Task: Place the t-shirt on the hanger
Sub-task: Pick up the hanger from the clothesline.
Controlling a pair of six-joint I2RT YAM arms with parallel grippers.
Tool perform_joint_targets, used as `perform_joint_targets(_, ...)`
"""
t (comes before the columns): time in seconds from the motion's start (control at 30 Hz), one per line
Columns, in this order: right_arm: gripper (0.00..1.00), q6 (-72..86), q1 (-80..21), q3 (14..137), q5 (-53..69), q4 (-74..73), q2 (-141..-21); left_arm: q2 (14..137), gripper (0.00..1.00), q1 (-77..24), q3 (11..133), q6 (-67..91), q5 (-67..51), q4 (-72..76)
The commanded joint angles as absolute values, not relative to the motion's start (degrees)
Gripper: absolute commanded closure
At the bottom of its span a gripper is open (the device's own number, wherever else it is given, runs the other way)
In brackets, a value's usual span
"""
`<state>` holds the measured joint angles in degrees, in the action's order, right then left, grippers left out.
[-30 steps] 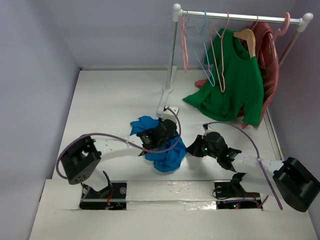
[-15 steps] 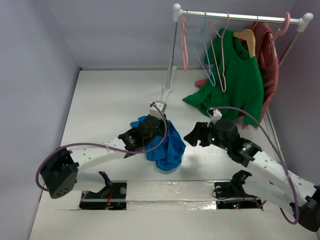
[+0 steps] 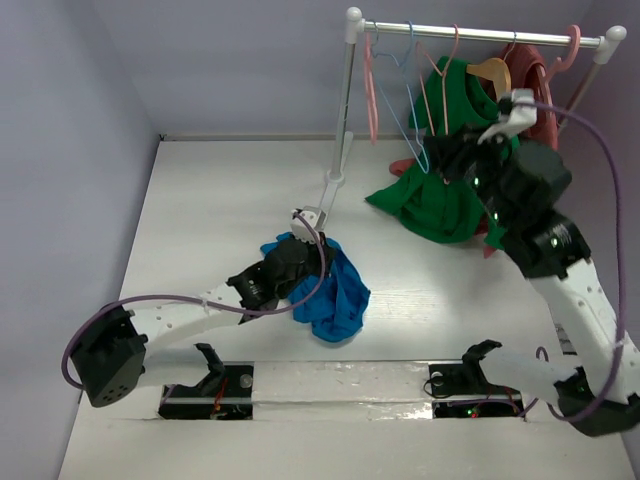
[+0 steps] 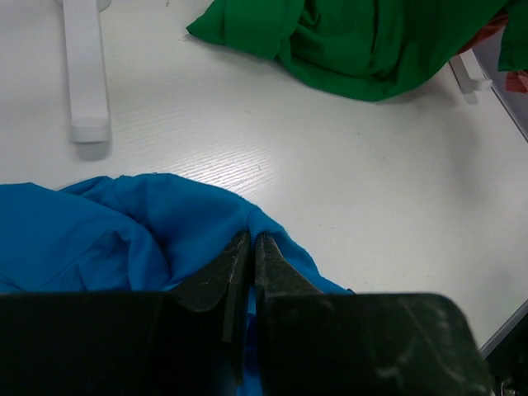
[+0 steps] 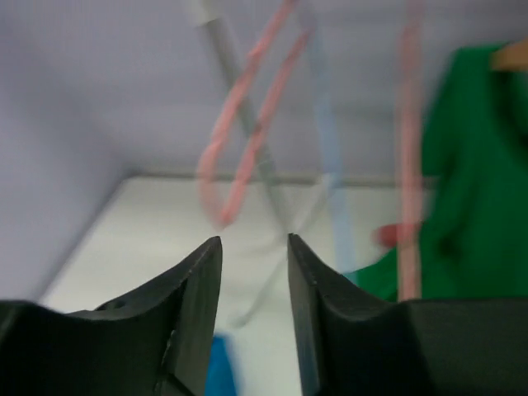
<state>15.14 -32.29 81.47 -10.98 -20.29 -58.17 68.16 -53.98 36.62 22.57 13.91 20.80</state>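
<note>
The left gripper [image 4: 246, 243] pinches the t-shirt [image 3: 338, 292] near the rail's foot, while the right gripper [image 5: 254, 241], jaws slightly apart and empty, hangs by the far-right rack [image 3: 480, 35].

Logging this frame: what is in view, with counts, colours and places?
t-shirt: one, bright blue, crumpled on the table near the rail's foot
hanger: one, pale pink wire, on the rail
light-blue hanger: one, on the rail, left of the pale pink one
thick pink hanger: one, at the rail's left end
green t-shirt: one, hanging on the wooden hanger
dark red garment: one, at the rail's right end
rail: one, white, at the far right
table: one, white
left gripper: shut on the t-shirt
right gripper: open, raised near the hangers
</note>
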Motion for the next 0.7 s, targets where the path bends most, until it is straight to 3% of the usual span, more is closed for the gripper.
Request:
perform_joint_targets(0.0,0.53,9.1,-24.2,91.0,-10.8,-21.7,-66.8,65.3,1.00,-53.9,35.3,21.6,13.4,26.3)
perform_joint_targets(0.03,0.40,8.7,-21.2,93.1,-11.4,-22.3,-68.9,65.0,1.00,-53.9,35.2,21.7,13.2,26.5)
perform_joint_targets(0.13,0.36,8.2,-17.1,101.0,-10.2,-25.1,-77.7,63.9,1.00,-53.9,34.5,21.5,12.7,27.1)
perform_joint_targets(0.23,0.37,7.5,-14.2,105.1,-6.1,-25.7,-83.7,62.7,1.00,-53.9,33.9,21.3,12.0,27.2)
perform_joint_targets(0.4,0.41,4.1,-12.3,116.9,-9.5,-31.4,-92.7,61.3,1.00,-53.9,32.7,21.7,11.3,27.3)
perform_joint_targets(0.67,0.60,1.8,-11.2,119.2,-11.1,-31.8,-98.0,61.2,1.00,-53.9,31.8,23.3,10.3,28.0)
